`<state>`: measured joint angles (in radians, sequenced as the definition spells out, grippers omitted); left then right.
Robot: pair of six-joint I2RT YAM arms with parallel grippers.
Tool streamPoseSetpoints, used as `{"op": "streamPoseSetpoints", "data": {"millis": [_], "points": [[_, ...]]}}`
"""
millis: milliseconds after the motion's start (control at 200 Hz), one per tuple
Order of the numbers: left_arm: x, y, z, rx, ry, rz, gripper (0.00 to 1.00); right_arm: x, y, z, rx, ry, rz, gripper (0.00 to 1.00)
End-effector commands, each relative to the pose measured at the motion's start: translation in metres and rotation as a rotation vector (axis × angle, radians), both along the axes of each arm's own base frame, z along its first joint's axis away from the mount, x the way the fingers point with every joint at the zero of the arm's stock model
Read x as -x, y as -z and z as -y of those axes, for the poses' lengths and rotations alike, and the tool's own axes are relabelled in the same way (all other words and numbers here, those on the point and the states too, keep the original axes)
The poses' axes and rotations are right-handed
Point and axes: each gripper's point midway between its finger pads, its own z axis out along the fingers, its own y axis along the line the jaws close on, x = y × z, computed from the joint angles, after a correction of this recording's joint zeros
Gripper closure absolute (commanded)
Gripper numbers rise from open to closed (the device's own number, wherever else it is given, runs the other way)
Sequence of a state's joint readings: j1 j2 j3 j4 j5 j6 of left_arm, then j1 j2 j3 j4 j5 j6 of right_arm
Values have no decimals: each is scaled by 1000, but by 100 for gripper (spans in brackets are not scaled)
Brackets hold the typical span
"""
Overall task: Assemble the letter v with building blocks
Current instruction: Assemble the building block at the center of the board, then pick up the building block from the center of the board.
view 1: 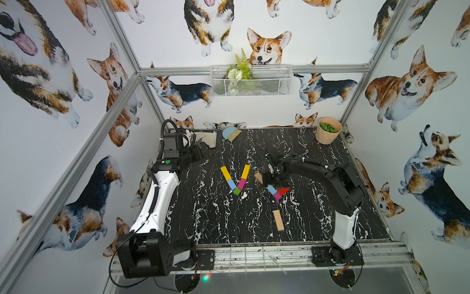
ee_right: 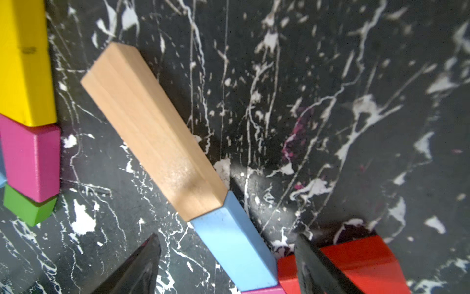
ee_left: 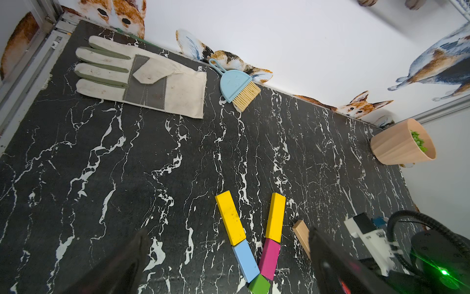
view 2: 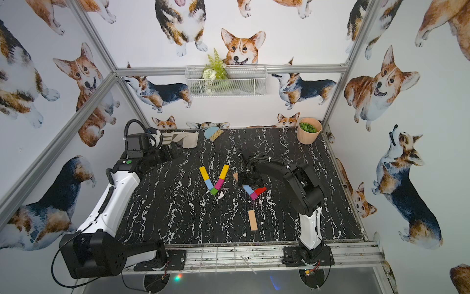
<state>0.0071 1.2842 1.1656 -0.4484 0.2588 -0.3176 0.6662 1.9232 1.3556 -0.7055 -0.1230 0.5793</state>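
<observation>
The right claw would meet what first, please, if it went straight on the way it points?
Probably the light blue block framed by the open right claw, butting against a tan block; depth is hard to judge.

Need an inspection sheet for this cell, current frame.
Surface: black marbled tabletop, nothing spilled.
Job's things: finished V with green block at its tip; beside it, tan bar, light blue block, magenta block and red block touching; spare tan bar apart.
Clutter: glove, brush, plant pot along the back edge.
Grippers: left gripper open, empty; right gripper open, astride the light blue block.
Cables: black hose along the left arm.
Surroundings: corgi-print walls, wire basket.
</observation>
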Motion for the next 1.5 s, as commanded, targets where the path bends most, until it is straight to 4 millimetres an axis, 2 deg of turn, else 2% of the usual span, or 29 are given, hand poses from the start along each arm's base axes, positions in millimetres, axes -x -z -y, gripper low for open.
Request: {"op": "streamPoseSetpoints", "data": {"millis": [0,115,300,501,686,1001,1271,1401,1491], "points": [[-2,-5,1,2,5,22,0,0,-17,2,29,-5,55,16],[-1,-5,1,3,5,21,0,18,-29,6,116,-52,106,17],[-2,-6,-1,-6,0,22,0,66,-31,20,277,-108,145,17],[-1,-5,0,4,3,22,0,111,-19,32,353,-116,136,19],[-1,-6,1,9,5,24,0,141,-2,27,365,-152,92,19],[-1,-6,1,9,5,25,0,162,19,18,292,-147,2,24],[-2,-4,0,6,3,19,0,171,35,19,277,-140,-52,29],[-2,-3,0,7,2,16,0,171,37,20,281,-144,-56,36],[-2,-3,0,7,2,16,0,170,37,21,287,-147,-53,50]]}}
